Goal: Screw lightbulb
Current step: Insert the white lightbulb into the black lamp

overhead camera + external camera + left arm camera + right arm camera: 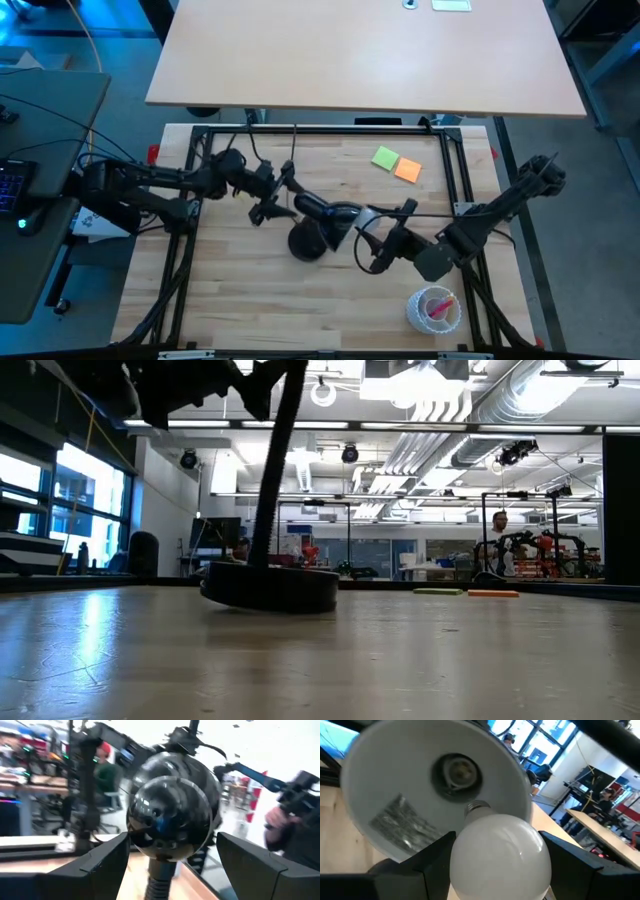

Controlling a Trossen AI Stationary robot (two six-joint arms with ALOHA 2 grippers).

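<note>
Here, bulb held up to the lamp shade, its screw end aimed at the socket.

My right gripper (495,865) pinches the lightbulb (497,852) by its round globe, one dark finger on each side. The bulb's long axis runs away from my wrist, with the narrow ribbed silvery base leading toward the socket (456,772), just short of it and a little off to one side. The globe is smooth, frosted white and matte. The inside of the lamp shade (385,780) is a pale, shallow dish with a silvery label stuck on it. My left gripper (172,865) stands spread on either side of the shade's glossy black rounded back (172,810), above its ribbed neck. The lamp's flat round black base (270,587) sits on the light wooden table (250,300).
</note>
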